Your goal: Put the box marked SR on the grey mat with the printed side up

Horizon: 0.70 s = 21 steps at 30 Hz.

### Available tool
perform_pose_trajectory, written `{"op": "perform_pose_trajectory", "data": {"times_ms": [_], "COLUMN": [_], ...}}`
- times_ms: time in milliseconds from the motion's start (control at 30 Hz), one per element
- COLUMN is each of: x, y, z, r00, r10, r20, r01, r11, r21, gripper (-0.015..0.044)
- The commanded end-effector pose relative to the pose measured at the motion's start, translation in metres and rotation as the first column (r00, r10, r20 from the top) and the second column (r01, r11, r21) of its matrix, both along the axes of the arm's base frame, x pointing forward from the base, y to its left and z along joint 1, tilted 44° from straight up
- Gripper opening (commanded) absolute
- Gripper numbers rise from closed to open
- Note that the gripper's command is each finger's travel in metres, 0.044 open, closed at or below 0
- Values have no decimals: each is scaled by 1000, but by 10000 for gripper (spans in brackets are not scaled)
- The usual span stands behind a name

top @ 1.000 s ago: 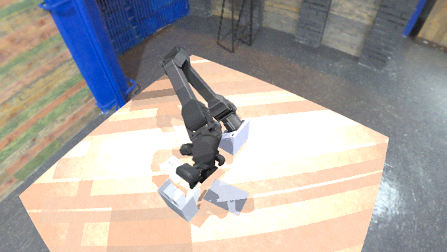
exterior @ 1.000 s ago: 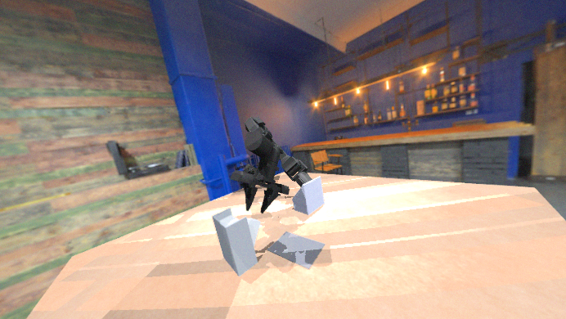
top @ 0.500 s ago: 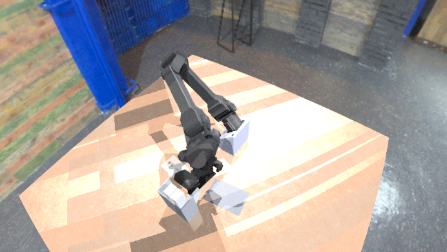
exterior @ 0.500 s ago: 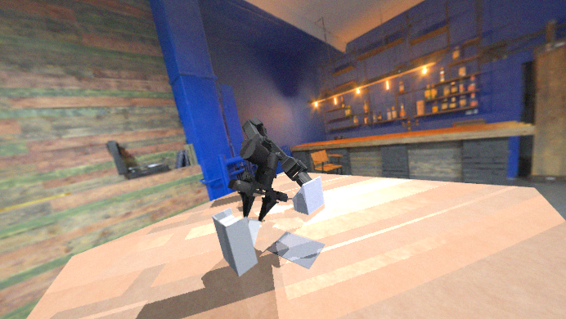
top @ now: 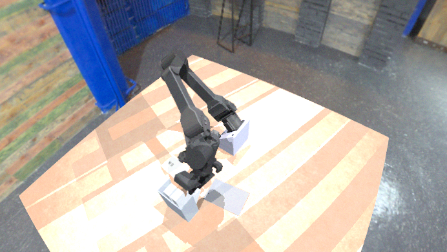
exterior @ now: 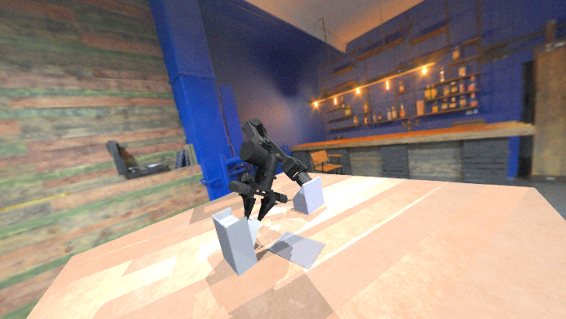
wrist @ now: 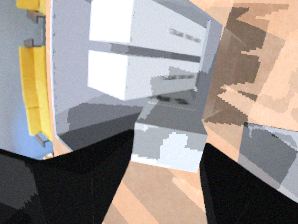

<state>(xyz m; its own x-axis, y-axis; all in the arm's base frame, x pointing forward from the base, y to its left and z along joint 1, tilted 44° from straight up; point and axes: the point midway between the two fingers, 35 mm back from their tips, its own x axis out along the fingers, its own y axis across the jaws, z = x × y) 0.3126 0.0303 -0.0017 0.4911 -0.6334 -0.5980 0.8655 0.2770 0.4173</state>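
Gripper: the gripper [top: 193, 192] [exterior: 253, 219] [wrist: 168, 143] points down at the bin's edge, with one finger on each side of a white box. The fingers look pressed on its two sides, so it seems pinched.
Arm: the black arm [top: 190, 119] [exterior: 267, 172] goes up, bends, and comes down to the bin.
Bin: the grey bin [top: 187, 211] [exterior: 237, 245] [wrist: 75, 110] stands on the table [top: 307, 181] [exterior: 409, 245], just beside the gripper.
Other boxes: two white boxes [wrist: 107, 74] stand side by side in the bin, near the pinched one. The bin wall is close to the fingers too.
Mat: the grey mat [top: 234, 197] [exterior: 303, 251] [wrist: 280, 155] lies flat near the bin.
SR box: the pinched white box [wrist: 169, 150] is between the fingers, at the bin's edge and off the mat. Its letters are too hard to read, so I cannot tell if it is SR.
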Motion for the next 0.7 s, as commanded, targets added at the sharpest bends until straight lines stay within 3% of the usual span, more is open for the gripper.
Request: {"op": "perform_pose_trajectory", "data": {"times_ms": [0,667], "x": [0,-8], "y": [0,12], "z": [0,9], "r00": [1000,1000], "r10": [-1,0], "r20": [1,-4], "r01": [1,0], "r11": [1000,1000], "r21": [1,4], "gripper": [157,153]}}
